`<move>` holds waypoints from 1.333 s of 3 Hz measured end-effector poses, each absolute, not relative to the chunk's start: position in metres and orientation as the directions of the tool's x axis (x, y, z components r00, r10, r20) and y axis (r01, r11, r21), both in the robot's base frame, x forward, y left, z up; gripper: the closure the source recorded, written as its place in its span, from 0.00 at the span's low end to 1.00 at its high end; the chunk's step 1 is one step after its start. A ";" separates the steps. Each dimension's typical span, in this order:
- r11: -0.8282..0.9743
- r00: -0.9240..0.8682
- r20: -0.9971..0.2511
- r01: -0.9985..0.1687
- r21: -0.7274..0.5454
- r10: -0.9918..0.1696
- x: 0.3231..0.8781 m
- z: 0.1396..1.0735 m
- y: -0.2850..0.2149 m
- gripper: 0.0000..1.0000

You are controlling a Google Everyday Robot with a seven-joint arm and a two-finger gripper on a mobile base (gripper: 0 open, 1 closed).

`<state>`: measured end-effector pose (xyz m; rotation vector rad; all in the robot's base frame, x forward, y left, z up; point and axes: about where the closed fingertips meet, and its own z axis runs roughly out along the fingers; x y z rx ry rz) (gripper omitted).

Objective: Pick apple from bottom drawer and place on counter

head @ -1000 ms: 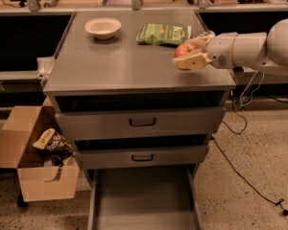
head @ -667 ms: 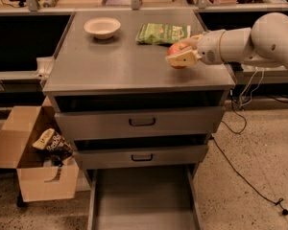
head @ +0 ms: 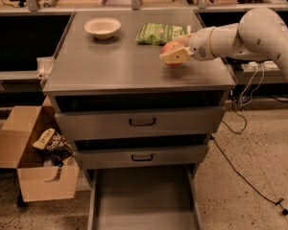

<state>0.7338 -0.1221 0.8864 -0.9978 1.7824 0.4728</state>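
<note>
Most of the job looks done. The small round red-and-yellow apple (head: 170,47) is out of the long grey metal bottom drawer (head: 141,202). That drawer stands pulled open, low down and well in front of the flat green foil packet (head: 161,32), with nothing on the part of its floor that shows.

The apple is gripped in the robot's cream two-finger hand (head: 174,56), fingers closed around it. It is just in front of the packet's right end, over the broad flat grey metal counter (head: 120,68). A small shadow lies under the fruit. Whether it touches the counter or hangs just off it cannot be told.

A shallow white bowl (head: 102,27) sits well left of the packet, apart from the apple.

Judged left to do: settle the apple on the counter, open the hand, draw the arm back.
</note>
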 end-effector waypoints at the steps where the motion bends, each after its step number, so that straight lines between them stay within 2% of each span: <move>1: 0.580 -0.183 -0.887 -0.807 -0.111 -0.424 0.742 0.880 -0.118 1.00; 2: 0.577 -0.202 -0.878 -0.811 -0.099 -0.434 0.748 0.874 -0.116 1.00; 4: 0.576 -0.240 -0.864 -0.814 -0.069 -0.443 0.758 0.862 -0.112 0.55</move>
